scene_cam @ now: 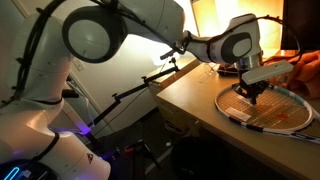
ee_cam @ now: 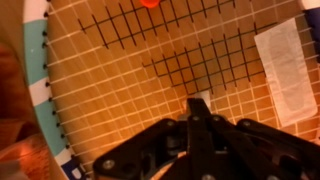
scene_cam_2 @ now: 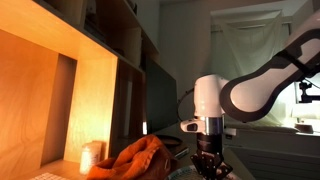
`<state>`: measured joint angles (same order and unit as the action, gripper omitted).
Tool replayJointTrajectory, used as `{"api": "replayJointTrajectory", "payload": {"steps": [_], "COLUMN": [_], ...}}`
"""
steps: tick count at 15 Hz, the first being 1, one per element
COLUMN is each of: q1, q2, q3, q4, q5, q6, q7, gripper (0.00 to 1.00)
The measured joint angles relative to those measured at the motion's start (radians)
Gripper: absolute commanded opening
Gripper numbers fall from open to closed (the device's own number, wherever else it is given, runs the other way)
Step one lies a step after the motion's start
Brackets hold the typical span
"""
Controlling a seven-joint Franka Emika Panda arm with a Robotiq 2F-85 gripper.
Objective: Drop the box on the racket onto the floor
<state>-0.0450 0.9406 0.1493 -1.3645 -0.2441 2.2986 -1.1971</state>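
One box (ee_cam: 278,68), read as the pale rectangle lying on the strings of the racket (ee_cam: 120,80); identification uncertain. Position, wrist view: to the right of the gripper (ee_cam: 198,106) tips and slightly ahead, apart from them. Long axis roughly along the gripper's reach. Gripper: fingers drawn together, nothing visibly held, low over the strings. Racket lies on the table (scene_cam: 190,95); floor (scene_cam: 160,160) below the table edge. Coming move, judged: a sideways sweep toward the box.

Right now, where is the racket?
In an exterior view the racket lies flat on the wooden table, at the picture's right side, directly below the gripper.
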Motion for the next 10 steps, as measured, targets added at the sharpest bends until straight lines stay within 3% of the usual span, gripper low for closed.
{"api": "replayJointTrajectory", "payload": {"steps": [4, 10], "q1": [0.024, 0.094], "q2": [-0.038, -0.167], "q3": [0.002, 0.001], "q4": [-0.067, -0.269], "q5": [-0.003, -0.039], "q6": [0.099, 0.275], "q7": [0.002, 0.024], "gripper": [0.00, 0.00]}}
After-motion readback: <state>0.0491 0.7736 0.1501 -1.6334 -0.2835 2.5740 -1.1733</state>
